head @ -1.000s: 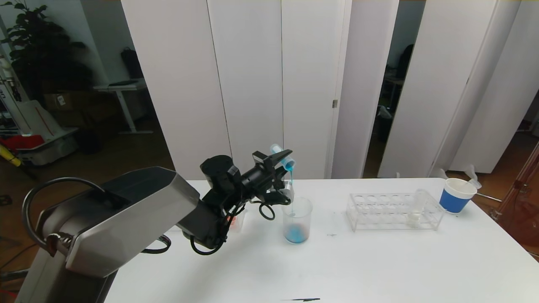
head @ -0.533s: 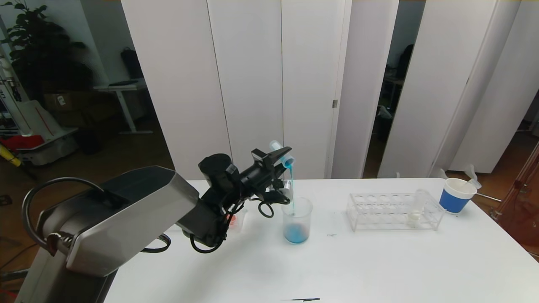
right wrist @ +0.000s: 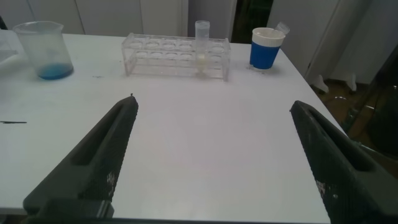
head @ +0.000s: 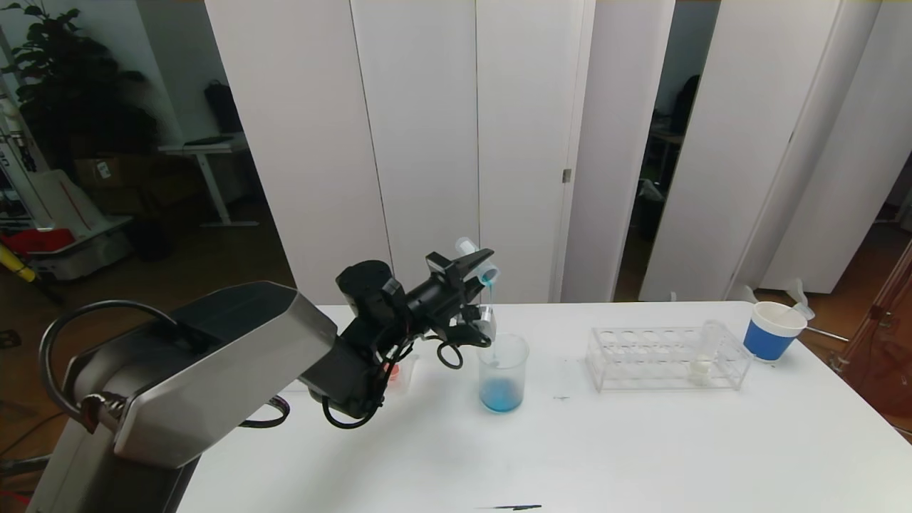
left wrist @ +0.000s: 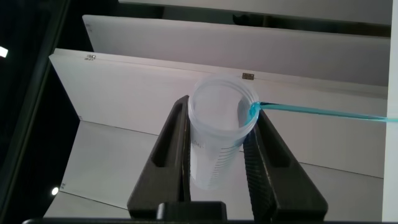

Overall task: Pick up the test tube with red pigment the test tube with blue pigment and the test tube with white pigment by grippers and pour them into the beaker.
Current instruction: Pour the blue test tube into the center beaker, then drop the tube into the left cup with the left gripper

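Blue tube (head: 487, 271) tipped, thin stream | L hand (head: 479, 274) clamped | beaker (head: 503, 372) blue-bottomed

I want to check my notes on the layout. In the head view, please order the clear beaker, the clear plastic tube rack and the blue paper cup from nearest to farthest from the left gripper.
1. Clear beaker with blue liquid: just below the left gripper.
2. Clear plastic tube rack: farther to the right on the table.
3. Blue paper cup: farthest, near the table's right edge.
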